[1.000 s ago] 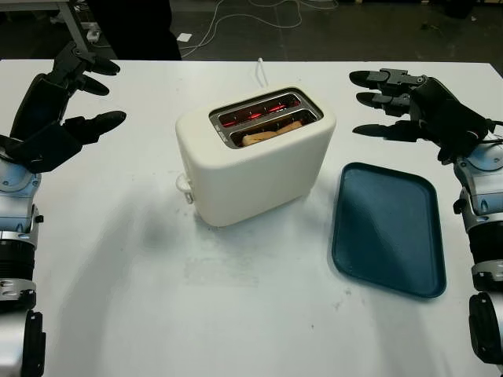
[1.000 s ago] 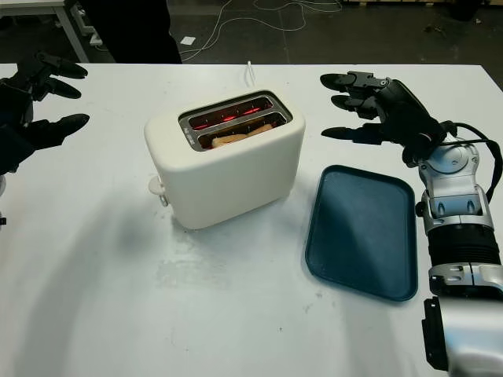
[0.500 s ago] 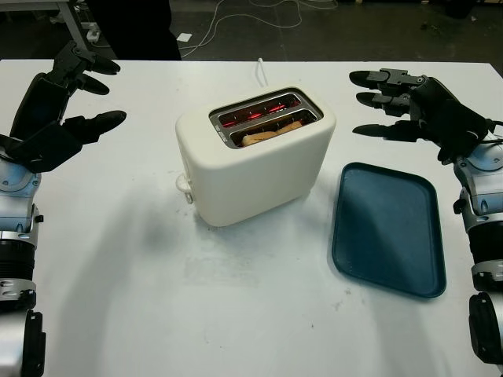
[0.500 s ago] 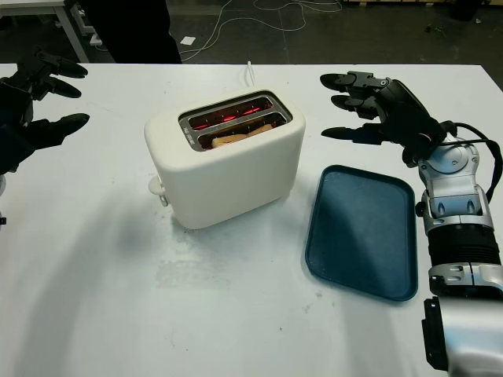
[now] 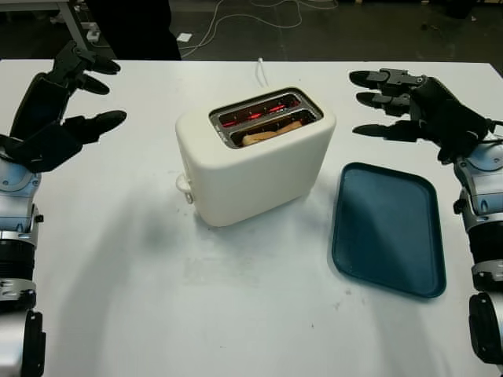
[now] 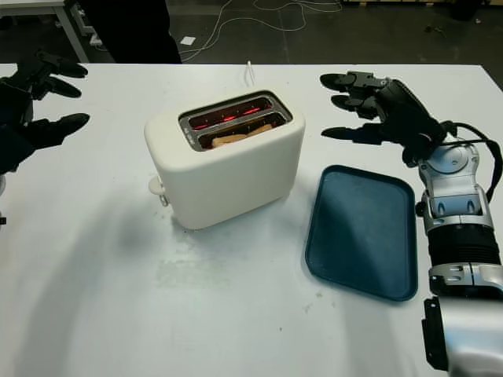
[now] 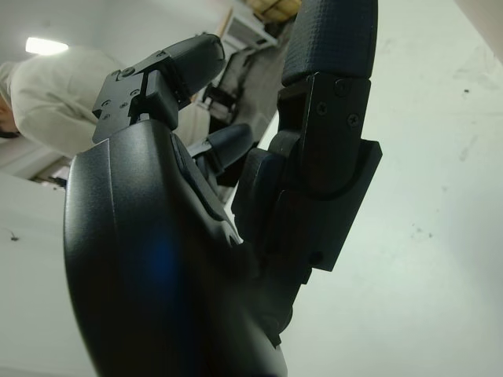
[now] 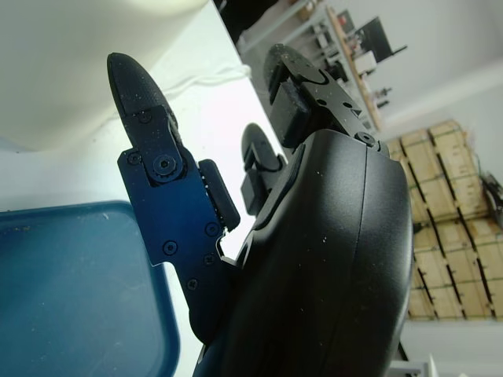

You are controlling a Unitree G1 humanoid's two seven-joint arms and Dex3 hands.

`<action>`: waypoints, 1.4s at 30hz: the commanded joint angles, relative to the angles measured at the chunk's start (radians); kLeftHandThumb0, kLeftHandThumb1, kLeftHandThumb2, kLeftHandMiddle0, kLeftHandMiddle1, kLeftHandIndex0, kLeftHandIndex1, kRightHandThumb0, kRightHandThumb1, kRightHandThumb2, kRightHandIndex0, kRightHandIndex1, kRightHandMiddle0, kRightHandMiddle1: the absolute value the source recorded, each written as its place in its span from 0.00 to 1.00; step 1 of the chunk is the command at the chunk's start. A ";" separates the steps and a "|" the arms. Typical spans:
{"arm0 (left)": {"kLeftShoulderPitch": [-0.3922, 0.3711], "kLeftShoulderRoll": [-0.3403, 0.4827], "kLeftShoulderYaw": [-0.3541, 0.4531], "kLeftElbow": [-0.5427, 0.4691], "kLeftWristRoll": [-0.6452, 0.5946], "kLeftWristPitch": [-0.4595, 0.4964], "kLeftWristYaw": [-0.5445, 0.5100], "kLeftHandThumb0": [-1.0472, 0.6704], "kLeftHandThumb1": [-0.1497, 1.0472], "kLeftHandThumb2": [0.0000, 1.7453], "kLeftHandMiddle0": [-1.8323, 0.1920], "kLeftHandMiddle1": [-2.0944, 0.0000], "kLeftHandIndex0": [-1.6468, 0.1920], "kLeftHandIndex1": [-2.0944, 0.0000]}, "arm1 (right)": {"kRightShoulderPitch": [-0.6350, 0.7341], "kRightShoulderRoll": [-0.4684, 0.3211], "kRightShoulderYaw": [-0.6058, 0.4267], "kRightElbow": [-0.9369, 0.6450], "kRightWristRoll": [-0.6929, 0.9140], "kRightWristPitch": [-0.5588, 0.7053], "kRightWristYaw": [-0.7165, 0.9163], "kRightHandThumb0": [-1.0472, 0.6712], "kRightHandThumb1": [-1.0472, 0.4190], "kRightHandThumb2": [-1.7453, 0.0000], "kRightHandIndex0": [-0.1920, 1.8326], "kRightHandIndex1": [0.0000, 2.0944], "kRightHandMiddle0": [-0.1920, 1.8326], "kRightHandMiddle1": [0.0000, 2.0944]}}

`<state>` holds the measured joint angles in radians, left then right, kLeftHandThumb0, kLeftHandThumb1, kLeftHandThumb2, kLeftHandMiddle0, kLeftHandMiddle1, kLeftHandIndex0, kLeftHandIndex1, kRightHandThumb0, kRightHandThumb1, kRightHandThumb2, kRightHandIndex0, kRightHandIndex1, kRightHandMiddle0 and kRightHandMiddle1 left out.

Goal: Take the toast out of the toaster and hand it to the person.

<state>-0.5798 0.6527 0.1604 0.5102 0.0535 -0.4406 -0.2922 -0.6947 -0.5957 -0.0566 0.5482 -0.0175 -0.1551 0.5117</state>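
Toast point(image 5: 269, 133) seemingly lengthwise along toaster point(image 5: 255, 157) near slot.

You see a cream toaster point(image 5: 255, 157) on a white table point(image 5: 236, 314), its slots glowing red around a golden-brown toast point(image 5: 271, 132). Right of the toaster lies a plain dark teal tray point(image 5: 387, 228). Both open hands, left hand point(image 5: 55, 118) and right hand point(image 5: 420, 110), are black on silver-grey arms.
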 commanded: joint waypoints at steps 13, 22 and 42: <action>-0.001 0.002 0.002 0.004 -0.003 -0.003 0.000 0.00 0.89 0.15 0.91 0.31 0.90 0.40 | -0.022 0.003 -0.003 0.025 0.007 -0.045 0.007 0.28 0.19 1.00 0.31 0.00 0.32 0.00; 0.006 -0.002 0.005 -0.009 -0.010 0.012 -0.001 0.00 0.89 0.14 0.91 0.32 0.90 0.40 | -0.030 -0.005 0.004 0.015 -0.010 -0.063 -0.001 0.28 0.18 1.00 0.33 0.01 0.33 0.00; 0.007 -0.003 0.006 0.000 -0.012 -0.003 -0.002 0.00 0.89 0.14 0.91 0.31 0.90 0.39 | -0.376 0.020 0.082 0.033 -0.084 -0.114 0.006 0.28 0.28 1.00 0.39 0.04 0.39 0.02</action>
<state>-0.5797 0.6515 0.1604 0.5116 0.0530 -0.4373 -0.2923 -1.0475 -0.5867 0.0134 0.5932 -0.0991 -0.2700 0.5044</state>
